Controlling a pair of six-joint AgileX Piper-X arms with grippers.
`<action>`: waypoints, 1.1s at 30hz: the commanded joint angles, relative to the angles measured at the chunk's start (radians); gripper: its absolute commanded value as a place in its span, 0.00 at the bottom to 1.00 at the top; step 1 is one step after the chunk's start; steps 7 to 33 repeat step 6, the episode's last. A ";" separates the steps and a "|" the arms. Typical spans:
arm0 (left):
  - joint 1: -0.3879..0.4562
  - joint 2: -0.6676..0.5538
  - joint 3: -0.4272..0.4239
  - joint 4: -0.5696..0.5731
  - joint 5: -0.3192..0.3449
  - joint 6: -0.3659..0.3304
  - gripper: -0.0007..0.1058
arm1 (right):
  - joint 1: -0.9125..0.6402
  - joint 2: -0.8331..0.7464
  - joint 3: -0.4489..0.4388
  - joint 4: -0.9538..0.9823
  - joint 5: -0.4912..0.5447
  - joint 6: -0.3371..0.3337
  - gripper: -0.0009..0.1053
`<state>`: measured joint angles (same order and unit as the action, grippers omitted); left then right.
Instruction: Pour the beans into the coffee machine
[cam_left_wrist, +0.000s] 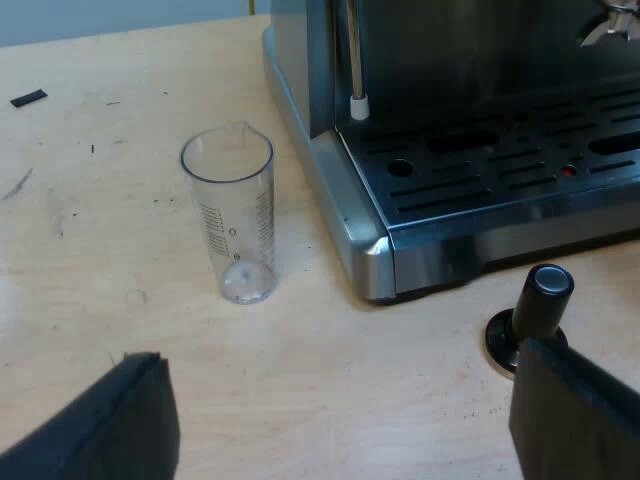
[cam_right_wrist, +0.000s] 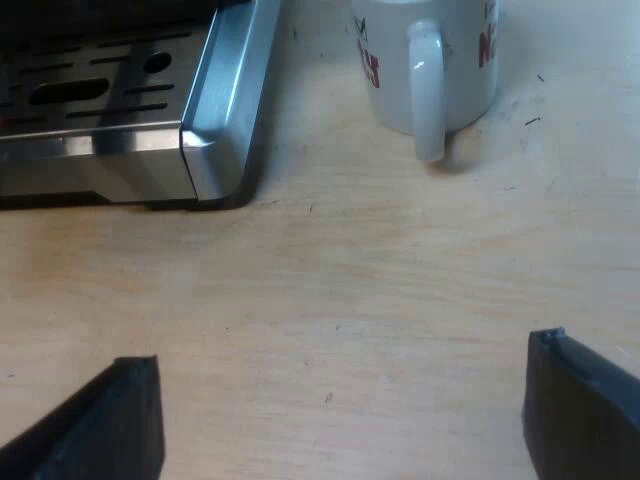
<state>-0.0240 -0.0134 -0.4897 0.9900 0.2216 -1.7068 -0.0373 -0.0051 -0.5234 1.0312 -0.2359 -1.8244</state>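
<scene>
well, the left gripper (cam_left_wrist: 340, 425) hangs low over the table (cam_left_wrist: 90, 230) with its two black fingers (cam_left_wrist: 110, 425) spread wide, nothing between them but bare wood. one finger sits just in front of the tamper (cam_left_wrist: 538, 310) — black knob up, standing on its round base near the machine (cam_left_wrist: 300, 100), at its front corner. farther out the glass (cam_left_wrist: 230, 215) stands upright on the table, close beside the machine's side wall yet apart from it, and it looks empty. past that corner lies the slotted drip tray (cam_left_wrist: 500, 170), and the steam wand (cam_left_wrist: 354, 60) with its white tip hangs above it.

the right gripper (cam_right_wrist: 345, 420) is spread just as wide over bare table (cam_right_wrist: 330, 280), holding nothing. beyond it stands the white mug (cam_right_wrist: 425, 60) with red lettering, handle turned toward the gripper — just off the machine's (cam_right_wrist: 215, 110) other front corner, not touching it.
</scene>
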 joint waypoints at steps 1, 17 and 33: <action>-0.004 -0.039 -0.005 -0.010 -0.002 -0.001 0.66 | -0.006 -0.048 -0.009 -0.003 -0.001 -0.004 0.75; -0.004 -0.040 -0.005 -0.010 -0.002 -0.001 0.66 | -0.006 -0.048 -0.009 -0.003 -0.001 -0.004 0.75; -0.004 -0.040 -0.005 -0.010 -0.002 -0.001 0.66 | -0.006 -0.048 -0.009 -0.003 -0.001 -0.004 0.75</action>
